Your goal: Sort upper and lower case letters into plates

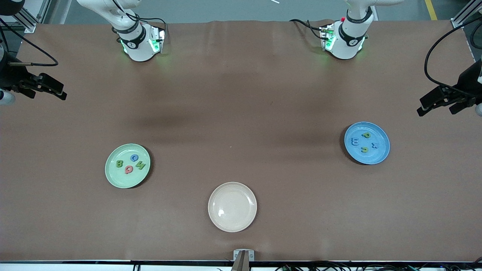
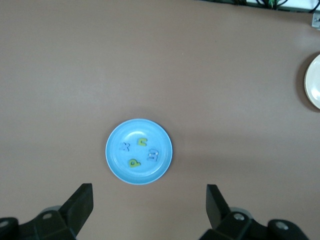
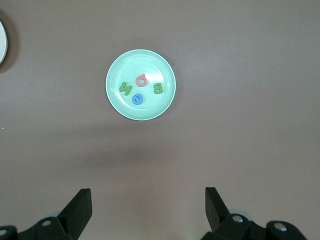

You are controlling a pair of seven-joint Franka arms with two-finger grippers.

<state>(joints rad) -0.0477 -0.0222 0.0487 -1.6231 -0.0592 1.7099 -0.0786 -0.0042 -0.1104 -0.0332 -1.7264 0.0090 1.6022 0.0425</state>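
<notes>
The mint green plate lies toward the right arm's end and holds several letters, among them a green B and a pinkish red Q. At the left arm's end, the blue plate holds several letters too, such as a green p and a blue x. My left gripper hangs high, open and empty, beside the blue plate. High near the mint plate's end, my right gripper is open and empty.
An empty cream-beige plate sits between the two coloured plates, nearer to the front camera. Brown cloth covers the whole table. The arms' bases stand along the table's edge farthest from the camera.
</notes>
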